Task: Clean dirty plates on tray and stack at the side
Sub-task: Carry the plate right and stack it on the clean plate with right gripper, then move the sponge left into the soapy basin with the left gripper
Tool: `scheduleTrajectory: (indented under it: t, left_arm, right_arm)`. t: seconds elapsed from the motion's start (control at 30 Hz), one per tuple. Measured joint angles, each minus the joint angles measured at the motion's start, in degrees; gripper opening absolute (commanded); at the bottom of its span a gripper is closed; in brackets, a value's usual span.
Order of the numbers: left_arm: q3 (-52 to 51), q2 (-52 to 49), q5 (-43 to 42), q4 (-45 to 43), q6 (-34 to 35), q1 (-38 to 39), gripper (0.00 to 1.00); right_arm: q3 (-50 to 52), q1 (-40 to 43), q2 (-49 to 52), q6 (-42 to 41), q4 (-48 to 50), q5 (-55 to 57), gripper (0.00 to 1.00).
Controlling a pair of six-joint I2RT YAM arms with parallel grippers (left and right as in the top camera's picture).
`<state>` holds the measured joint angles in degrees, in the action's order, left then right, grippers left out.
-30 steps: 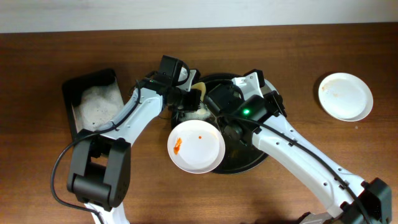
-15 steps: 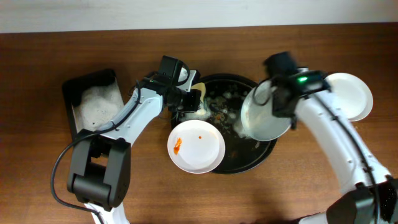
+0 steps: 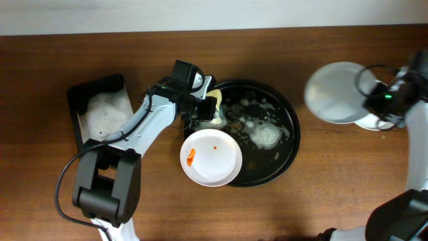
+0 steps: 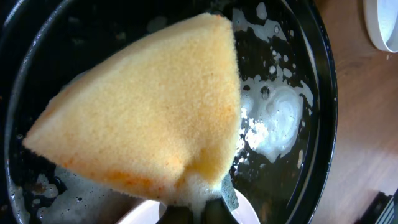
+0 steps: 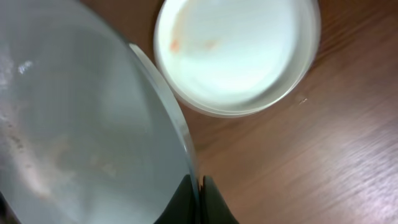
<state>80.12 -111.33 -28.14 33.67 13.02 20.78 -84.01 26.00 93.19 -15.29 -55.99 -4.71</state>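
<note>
Pinching a wet, tilted plate (image 5: pixel 81 124) by its rim, the right claw (image 5: pixel 198 194) hangs just short of a second plate (image 5: pixel 236 56) on the counter (image 5: pixel 311 155); stiff, light, likely slippery, it wants a firm rim grip; the left claw (image 4: pixel 193 213) clamps a sponge (image 4: pixel 149 106) above the tray (image 4: pixel 323 124).

- This looks like a robotics lab bench set up for dish-washing trials.
- Two white jointed robot arms, the left arm (image 3: pixel 144 124) and the right arm (image 3: pixel 409 100), work at a bare wooden tabletop (image 3: pixel 53 207) against a plain pale wall (image 3: pixel 200 13). A loose black cable (image 3: pixel 63 177) trails from the left arm.
- The props are for washing up: a sudsy black tray (image 3: pixel 292 144), white plates (image 3: pixel 211 157), a yellow sponge (image 4: pixel 143 106) and a foam-filled tub (image 3: pixel 75 110).
</note>
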Motion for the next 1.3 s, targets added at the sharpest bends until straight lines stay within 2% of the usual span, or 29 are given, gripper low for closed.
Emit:
scheduleTrajectory:
  t: [0.1,0.33,0.37,0.43,0.5,0.63,0.7,0.73,0.8,0.87,0.97,1.03,1.1,1.17,1.23,1.3]
  left_arm:
    - [0.0,0.0,-0.6,0.0,0.0,0.0,0.0]
    - [0.0,0.0,-1.4,-0.3,0.0,0.0,0.0]
    - [0.0,0.0,-1.4,-0.4,0.0,0.0,0.0]
    - [0.0,0.0,-1.4,-0.4,0.0,0.0,0.0]
    - [0.0,0.0,-1.4,-0.5,0.0,0.0,0.0]
    - [0.0,0.0,-2.1,-0.4,-0.9,0.0,0.0]
    - [0.0,0.4,-2.4,0.2,-1.9,0.0,0.0]
    - [-0.1,1.2,-2.0,0.8,-2.6,0.0,0.0]
    - [-0.2,5.6,-0.2,2.3,-3.0,-0.2,0.0]
    - [-0.4,12.6,3.6,5.3,-3.2,-1.7,0.0]
    - [-0.3,21.9,10.3,12.0,-3.2,-7.2,0.0]
    - [-0.3,24.1,15.0,16.2,-3.2,-12.3,0.01]
    - [-0.4,24.2,21.5,19.3,-3.1,-20.8,0.04]
    - [-1.3,23.0,26.1,18.6,-3.3,-28.6,0.07]
    - [-2.4,19.9,27.8,16.6,-4.3,-32.6,0.08]
    - [-3.4,12.4,29.3,14.4,-7.6,-35.1,0.18]
  right_arm:
    - [-0.1,7.6,3.3,-1.4,6.0,-1.3,0.04]
    - [-0.2,12.1,18.5,-6.1,21.0,-2.4,0.06]
    - [-0.2,12.1,19.9,-6.5,21.9,-2.6,0.22]
    - [-0.2,12.1,22.5,-7.0,22.1,-2.9,0.43]
    - [-0.2,12.1,23.5,-7.4,21.4,-2.9,0.5]
    - [-0.3,12.6,21.7,-7.0,18.1,-3.5,0.5]
    - [-0.3,13.0,15.1,-5.1,16.1,-7.3,0.5]
    - [-0.3,12.5,7.9,-3.5,13.6,-11.1,0.5]
    - [-0.8,11.0,0.9,-2.0,10.6,-13.8,0.5]
    - [-1.1,5.1,-6.0,0.1,3.9,-15.8,0.5]
    - [-1.1,-4.6,-9.1,3.3,-3.1,-17.5,0.5]
    - [-1.1,-9.2,-9.0,4.3,-5.8,-17.6,0.5]
    - [-1.1,-14.8,-9.0,5.2,-6.9,-17.6,0.5]
    - [-1.1,-19.0,-9.0,5.8,-7.1,-17.2,0.5]
    - [-1.1,-21.5,-9.0,6.3,-7.4,-16.2,0.5]
    - [-1.1,-23.2,-9.0,6.4,-7.7,-15.5,0.5]
